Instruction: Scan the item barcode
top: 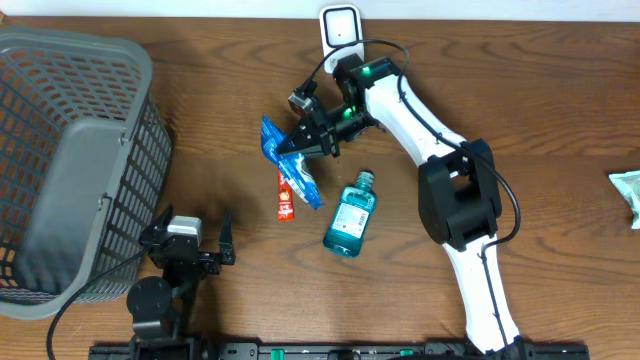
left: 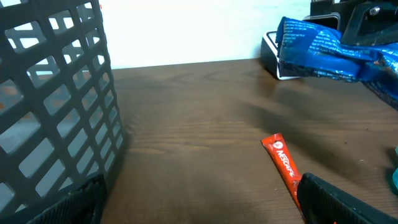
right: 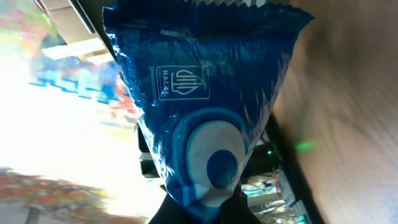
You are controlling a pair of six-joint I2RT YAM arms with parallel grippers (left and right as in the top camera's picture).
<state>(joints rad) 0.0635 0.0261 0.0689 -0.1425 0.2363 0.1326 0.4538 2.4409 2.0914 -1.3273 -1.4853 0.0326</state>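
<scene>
Holding the blue crinkly foil packet (top: pixel 287 152) pinched by one end, the right fingers (top: pixel 312 140) carry it near the white box-shaped scanner (top: pixel 340 25), off the worktop. The left fingers (left: pixel 348 199) are spread wide and empty, well away from the scanner. Risks: the limp foil may droop or twist, leaving the barcode creased or facing away from the scanner, so no read. The thin pinch may also slip.

Even overhead light, soft shadows, blue packet (right: pixel 205 124) sharp, background behind it blown out, blurred

White right arm (top: pixel 405 108), black right hand (top: pixel 300 145).
</scene>
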